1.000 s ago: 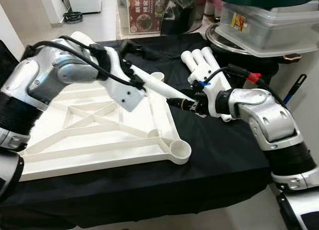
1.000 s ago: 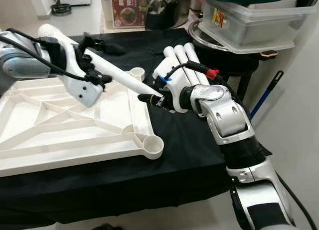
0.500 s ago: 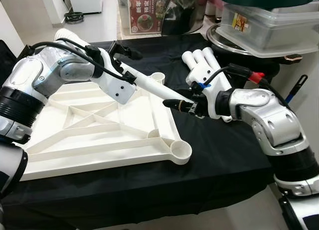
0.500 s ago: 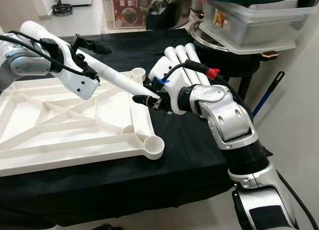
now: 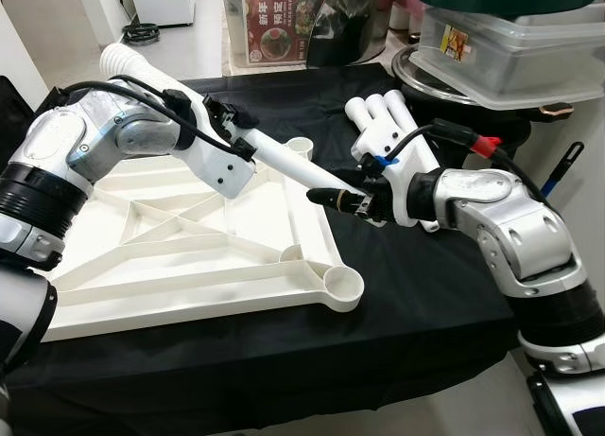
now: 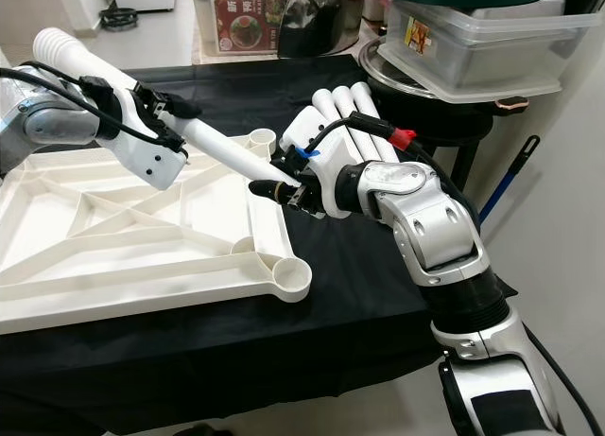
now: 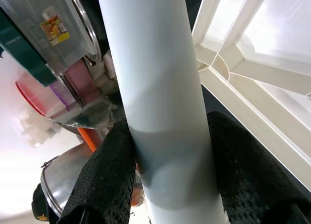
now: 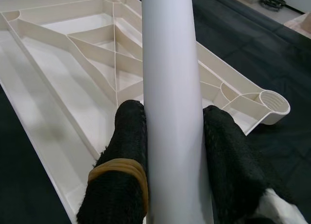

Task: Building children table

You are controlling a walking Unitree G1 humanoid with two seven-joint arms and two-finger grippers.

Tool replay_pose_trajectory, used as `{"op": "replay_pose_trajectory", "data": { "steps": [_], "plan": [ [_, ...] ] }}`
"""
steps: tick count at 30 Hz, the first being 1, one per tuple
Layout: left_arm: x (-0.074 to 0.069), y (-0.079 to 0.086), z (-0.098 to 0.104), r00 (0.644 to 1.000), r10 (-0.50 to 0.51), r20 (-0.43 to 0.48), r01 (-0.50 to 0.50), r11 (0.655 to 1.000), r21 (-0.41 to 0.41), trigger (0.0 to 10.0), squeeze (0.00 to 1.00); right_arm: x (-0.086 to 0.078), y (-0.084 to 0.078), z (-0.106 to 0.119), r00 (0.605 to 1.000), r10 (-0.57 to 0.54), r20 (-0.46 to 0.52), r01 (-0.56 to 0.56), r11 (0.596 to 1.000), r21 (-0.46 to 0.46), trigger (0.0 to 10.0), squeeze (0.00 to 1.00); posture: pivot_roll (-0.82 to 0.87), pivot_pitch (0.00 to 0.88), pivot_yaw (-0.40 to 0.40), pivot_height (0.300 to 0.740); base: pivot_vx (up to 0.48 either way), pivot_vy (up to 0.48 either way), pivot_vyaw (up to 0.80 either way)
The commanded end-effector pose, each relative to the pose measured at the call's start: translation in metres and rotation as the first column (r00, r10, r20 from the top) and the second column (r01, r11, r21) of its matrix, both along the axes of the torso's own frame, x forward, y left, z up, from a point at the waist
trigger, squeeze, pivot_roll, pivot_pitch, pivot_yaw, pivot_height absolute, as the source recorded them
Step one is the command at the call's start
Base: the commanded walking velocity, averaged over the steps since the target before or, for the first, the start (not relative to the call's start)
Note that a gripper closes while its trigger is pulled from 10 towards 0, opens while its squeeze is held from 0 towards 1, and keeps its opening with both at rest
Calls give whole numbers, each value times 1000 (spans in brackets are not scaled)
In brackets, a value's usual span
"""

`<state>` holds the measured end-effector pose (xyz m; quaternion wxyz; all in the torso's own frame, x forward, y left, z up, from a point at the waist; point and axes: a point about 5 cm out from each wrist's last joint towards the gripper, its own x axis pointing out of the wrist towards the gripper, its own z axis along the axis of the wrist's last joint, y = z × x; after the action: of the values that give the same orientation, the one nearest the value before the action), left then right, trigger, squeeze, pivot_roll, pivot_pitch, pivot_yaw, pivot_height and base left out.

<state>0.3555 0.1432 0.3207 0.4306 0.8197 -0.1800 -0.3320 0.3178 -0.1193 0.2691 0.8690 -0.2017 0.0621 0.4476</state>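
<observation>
The white table top (image 5: 189, 256) lies upside down on the black cloth, ribs up, with round leg sockets at its near right corner (image 5: 342, 285) and far right corner (image 5: 300, 146). A long white leg tube (image 5: 293, 166) slants above its right edge, ribbed end (image 5: 118, 58) high at the left. My left gripper (image 5: 236, 133) is shut on the tube's upper part, the tube (image 7: 155, 88) filling the gap between its black fingers (image 7: 102, 175). My right gripper (image 5: 342, 200) is shut on the tube's low end (image 8: 170, 88). Three more white legs (image 5: 383, 114) lie behind my right hand.
To the right, a clear plastic box with a green lid (image 5: 510, 39) sits on a metal pot, close to my right arm. A blue-handled stick (image 5: 558, 171) leans beyond the table's right edge. A red poster (image 5: 274, 25) stands behind. The black cloth's front edge (image 5: 284, 379) is near.
My left arm has drawn back to the left, lifting the tube's ribbed end higher. The right gripper has shifted slightly left, still holding the low end over the table top's right edge.
</observation>
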Motion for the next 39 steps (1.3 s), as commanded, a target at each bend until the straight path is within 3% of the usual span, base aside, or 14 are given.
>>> {"op": "replay_pose_trajectory", "data": {
  "steps": [1, 5, 6, 21, 24, 25, 27, 28, 30, 31, 32, 33, 36, 39],
  "plan": [
    [0, -2, 6, 999, -11, 34, 10, 1000, 21, 0, 0, -3, 5, 0, 1000, 22, -12, -22, 1000, 4, 10000, 0, -16, 41, 8, 740, 0, 0, 0],
    [0, -3, 7, 999, -14, 40, 13, 1000, 13, 0, 0, 0, 5, 1, 1000, 3, -8, -3, 1000, 16, 10000, 0, -16, 41, 6, 740, 0, 0, 0],
    [0, -3, 8, 999, -16, 45, 16, 1000, 3, 0, 0, 2, 3, 3, 1000, -13, -7, 13, 999, 38, 10000, 1000, -15, 40, 5, 740, 0, 0, 0],
    [9, 13, 8, 996, 81, 34, -68, 959, -276, 0, 0, 7, -41, 68, 975, -159, 154, 37, 804, 593, 10000, 1000, -33, 42, 10, 740, 0, 0, 0],
    [12, 18, 7, 994, 113, -6, -107, 915, -389, 0, 0, -1, -45, 72, 977, -113, 180, -24, 784, 620, 10000, 765, -33, 39, 10, 740, 0, 0, 0],
    [17, 25, 4, 987, 144, -76, -162, 836, -524, 0, 0, -11, -47, 72, 977, -42, 211, -105, 764, 637, 10000, 0, -35, 39, 13, 740, 0, 0, 0],
    [22, 33, -4, 961, 121, -249, -268, 630, -729, 0, 0, -26, -47, 69, 970, 60, 236, -203, 735, 647, 10000, 0, -39, 40, 19, 740, 0, 0, 0],
    [22, 33, -4, 961, 121, -249, -268, 630, -729, 0, 0, -26, -47, 69, 970, 60, 236, -203, 735, 647, 10000, 0, -39, 40, 19, 740, 0, 0, 0],
    [25, 35, -8, 903, -21, -429, -399, 328, -856, 2471, 0, -41, -44, 65, 947, 203, 248, -319, 675, 666, 10000, 0, -42, 39, 21, 740, 0, 0, 0],
    [25, 35, -8, 903, -21, -429, -399, 328, -856, 2471, 0, -41, -44, 65, 947, 203, 248, -319, 675, 666, 10000, 0, -42, 39, 21, 740, 0, 0, 0],
    [25, 34, -7, 862, -147, -486, -461, 170, -871, 10000, 0, -48, -42, 59, 935, 261, 239, -354, 668, 655, 10000, 0, -43, 43, 25, 740, 0, 0, 0],
    [24, 32, -6, 823, -250, -511, -508, 82, -858, 10000, 0, -52, -40, 53, 930, 293, 223, -367, 680, 635, 10000, 0, -41, 41, 25, 740, 0, 0, 0],
    [15, 23, -5, 748, -410, -521, -552, 50, -832, 10000, 0, -49, -34, 38, 944, 278, 178, -328, 738, 590, 10000, 0, -39, 40, 24, 740, 0, 0, 0],
    [-9, -3, -2, 562, -673, -482, -606, 62, -793, 10000, 0, -33, -26, 22, 976, 184, 118, -218, 791, 572, 10000, 0, -30, 37, 26, 740, 0, 0, 0]
  ]
}}
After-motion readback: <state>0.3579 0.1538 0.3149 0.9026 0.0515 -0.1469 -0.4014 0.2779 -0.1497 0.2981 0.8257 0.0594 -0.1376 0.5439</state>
